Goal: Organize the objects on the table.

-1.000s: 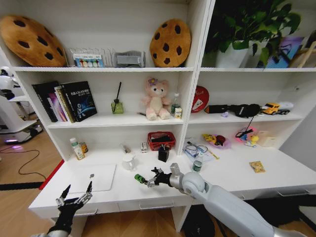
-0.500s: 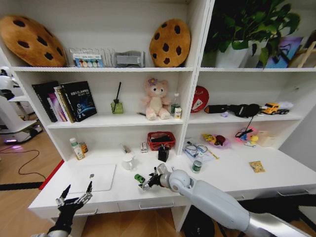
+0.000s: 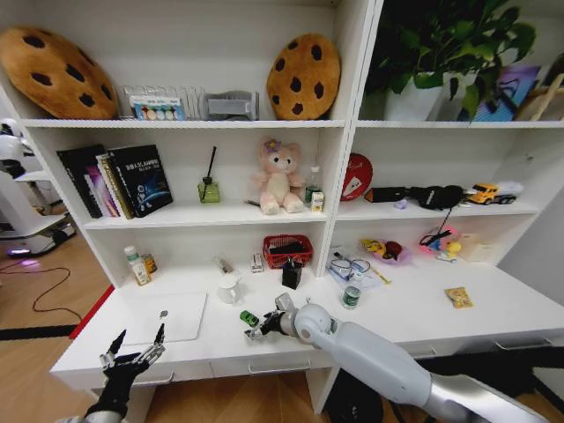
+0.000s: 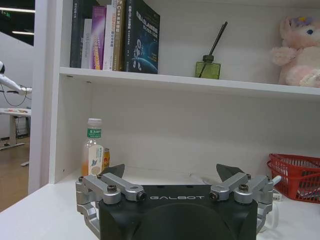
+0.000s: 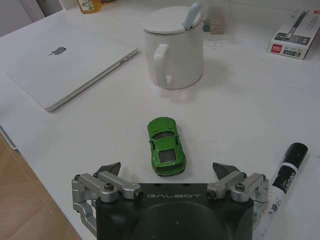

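A tiny green toy car lies on the white table, in front of a white mug. My right gripper hangs open just behind the car, one finger to each side of its rear. In the head view the right gripper sits right beside the car. The silver-white laptop lies shut at the left. A black marker rests beside the right gripper. A green-and-silver can stands further right. My left gripper stays open and empty at the table's front left corner.
A red basket and a black pen holder stand behind the mug. A small bottle stands at the back left. A pen box lies past the mug. Shelves rise along the back of the table.
My right gripper has moved left along the table and closed in on the green toy car. The left arm has not moved.
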Robot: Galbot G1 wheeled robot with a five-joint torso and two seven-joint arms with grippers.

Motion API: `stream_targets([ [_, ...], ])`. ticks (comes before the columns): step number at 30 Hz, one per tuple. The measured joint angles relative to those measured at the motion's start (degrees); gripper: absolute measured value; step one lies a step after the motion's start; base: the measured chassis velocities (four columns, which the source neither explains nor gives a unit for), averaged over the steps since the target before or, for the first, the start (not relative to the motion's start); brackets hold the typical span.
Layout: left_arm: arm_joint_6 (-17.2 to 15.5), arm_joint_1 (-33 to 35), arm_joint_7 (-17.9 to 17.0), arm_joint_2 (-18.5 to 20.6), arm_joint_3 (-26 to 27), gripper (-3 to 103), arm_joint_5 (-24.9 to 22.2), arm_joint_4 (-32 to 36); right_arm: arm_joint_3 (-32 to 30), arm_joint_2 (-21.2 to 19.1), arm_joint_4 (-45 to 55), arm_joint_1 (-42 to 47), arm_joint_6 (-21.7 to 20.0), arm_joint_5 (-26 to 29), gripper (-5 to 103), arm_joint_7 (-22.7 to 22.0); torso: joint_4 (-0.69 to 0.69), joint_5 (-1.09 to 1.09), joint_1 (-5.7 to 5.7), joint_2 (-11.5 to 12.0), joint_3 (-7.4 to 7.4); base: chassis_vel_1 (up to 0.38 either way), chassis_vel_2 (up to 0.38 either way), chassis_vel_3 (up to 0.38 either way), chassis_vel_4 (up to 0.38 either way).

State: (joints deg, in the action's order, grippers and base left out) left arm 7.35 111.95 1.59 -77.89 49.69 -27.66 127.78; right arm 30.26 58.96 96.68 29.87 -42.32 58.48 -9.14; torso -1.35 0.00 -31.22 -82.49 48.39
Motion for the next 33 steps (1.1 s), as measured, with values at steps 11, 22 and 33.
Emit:
stream_targets([
  [11, 0.0, 0.0, 0.0, 0.0, 0.0, 100, 0.0, 0.0, 0.1, 2.3, -4.2, -1.9, 0.6, 0.7, 90, 0.2, 0.0, 0.0, 0.0, 0.0, 0.0, 0.0, 0.0, 0.0, 0.0],
  [22, 0.0, 0.0, 0.0, 0.0, 0.0, 100, 0.0, 0.0, 0.3, 2.8, -6.0, -2.5, 0.9, 1.3, 70, 1.2, 0.0, 0.0, 0.0, 0.0, -0.01, 0.0, 0.0, 0.0, 0.0],
  [33, 0.0, 0.0, 0.0, 0.0, 0.0, 100, 0.0, 0.0, 0.9, 4.3, -6.7, -2.6, 0.8, 1.5, 70, 1.2, 0.0, 0.01, 0.0, 0.0, -0.01, 0.0, 0.0, 0.0, 0.0],
])
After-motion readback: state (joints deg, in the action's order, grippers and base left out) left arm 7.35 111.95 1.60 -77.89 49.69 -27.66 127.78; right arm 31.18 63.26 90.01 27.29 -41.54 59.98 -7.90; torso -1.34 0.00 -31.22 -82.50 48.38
